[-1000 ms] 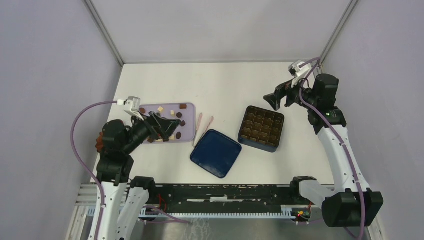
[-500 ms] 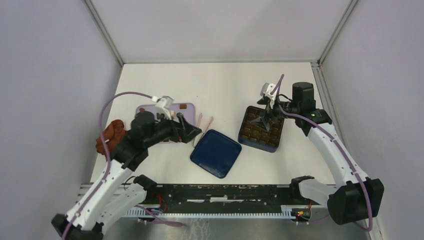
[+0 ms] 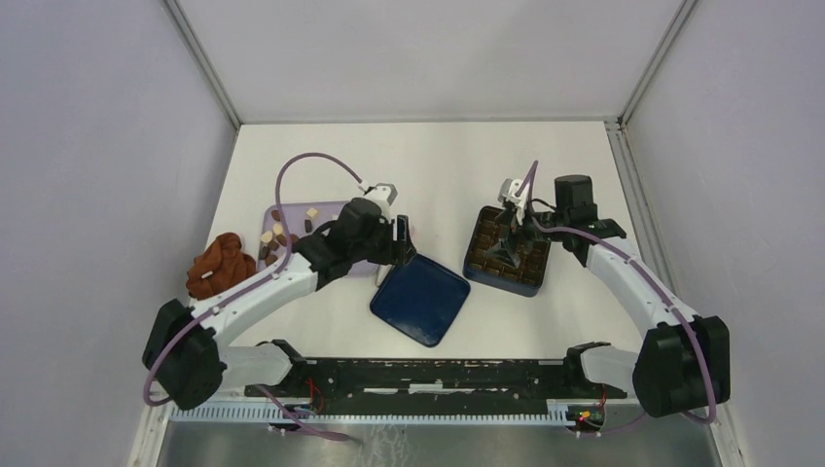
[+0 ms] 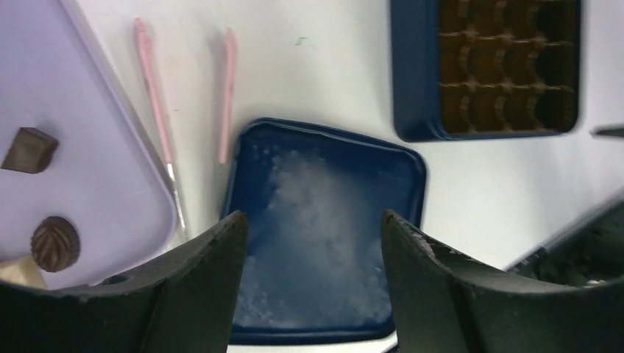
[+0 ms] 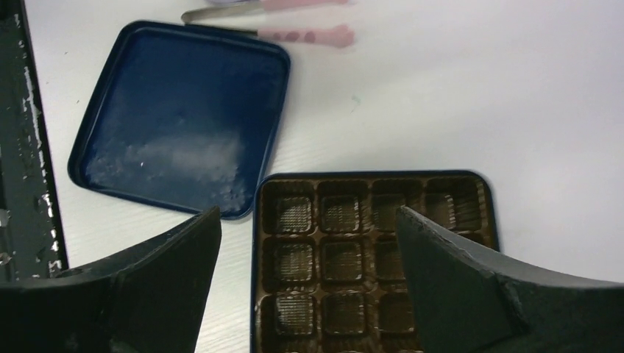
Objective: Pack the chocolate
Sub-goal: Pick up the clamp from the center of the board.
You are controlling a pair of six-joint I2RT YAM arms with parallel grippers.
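No change to the chocolate point(image 4: 29, 149): all loose on the lilac tray point(image 4: 96, 132) toward the surface's left edge, none in the box point(image 5: 368, 175) right of centre. Swung the left jaws off the tray, now open, empty and narrowing over the blue lid point(image 3: 420, 302) beside the pink tongs point(image 4: 229, 95). Brought the right jaws lower, wide and empty above bare cells. Probably going for the tongs; packing not begun.

From above, the left arm point(image 3: 282, 282) covered the tray's point(image 3: 331, 206) right part. A cream chocolate point(image 4: 13, 271) sat half cut off by the left wrist view's edge.
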